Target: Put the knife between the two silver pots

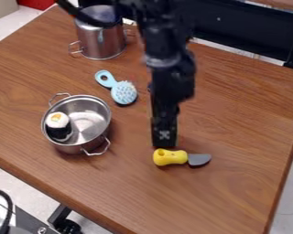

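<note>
1. Camera view, the knife: the toy knife (183,158) lies flat on the wooden bench (246,123), to the right of the nearer silver pot (75,146) and outside the gap between the two pots. Its stubby yellow handle (170,157) is toward that pot, and its short grey blade (199,159) points to the right of the picture.
2. Camera view, knife and jaws: the black gripper (165,145) hangs down over the bench, and the ends of its jaws are right at the upper edge of the yellow handle as seen here. The blade sits off to the right of the jaws. Whether the jaws touch the handle or are slightly above or behind it, I cannot tell.
3. Camera view, state of the jaws: I cannot tell whether they are spread or closed. The knife appears just past their ends, with its handle and blade in plain sight.
4. Camera view, the pots: the nearer silver pot, with wire handles, holds a sushi roll (57,126) against its left side. The farther silver pot (101,43) stands near the top of the picture, well apart from the knife.
5. Camera view, the rest: a light blue hairbrush (123,92) lies between the pots, somewhat to the right. The black arm (168,73) comes in from the top edge, to the right of the brush.
</note>
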`<state>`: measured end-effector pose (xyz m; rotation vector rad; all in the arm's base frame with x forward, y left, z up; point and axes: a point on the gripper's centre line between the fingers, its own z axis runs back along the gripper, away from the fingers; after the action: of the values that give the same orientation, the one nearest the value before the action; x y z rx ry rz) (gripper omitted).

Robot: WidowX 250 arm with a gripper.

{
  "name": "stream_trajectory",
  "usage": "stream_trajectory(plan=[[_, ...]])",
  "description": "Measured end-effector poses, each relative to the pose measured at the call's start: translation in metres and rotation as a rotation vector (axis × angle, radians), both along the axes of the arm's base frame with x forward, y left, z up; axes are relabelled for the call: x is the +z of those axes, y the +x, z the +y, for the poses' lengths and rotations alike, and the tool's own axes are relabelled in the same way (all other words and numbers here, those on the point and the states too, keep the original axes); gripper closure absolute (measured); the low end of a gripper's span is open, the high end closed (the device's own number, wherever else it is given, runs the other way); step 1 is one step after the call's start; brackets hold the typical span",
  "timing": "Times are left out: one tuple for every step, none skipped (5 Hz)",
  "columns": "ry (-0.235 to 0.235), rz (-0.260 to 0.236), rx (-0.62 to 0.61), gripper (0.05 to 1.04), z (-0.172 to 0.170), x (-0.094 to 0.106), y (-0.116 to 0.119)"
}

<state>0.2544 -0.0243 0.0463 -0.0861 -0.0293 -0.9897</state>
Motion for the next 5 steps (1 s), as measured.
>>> stream_trajectory(plan=[[0.035,-0.023,-0.028,0.085,-0.004,-0.006,-0.002],[0.043,-0.031,-0.039,0.085,-0.012,-0.016,-0.004],[0.052,-0.031,-0.059,0.085,-0.016,-0.027,-0.006],[0.019,-0.03,-0.09,0.085,-0.021,-0.033,-0.006],[0.036,-0.056,-0.086,0.085,-0.021,-0.039,-0.007]])
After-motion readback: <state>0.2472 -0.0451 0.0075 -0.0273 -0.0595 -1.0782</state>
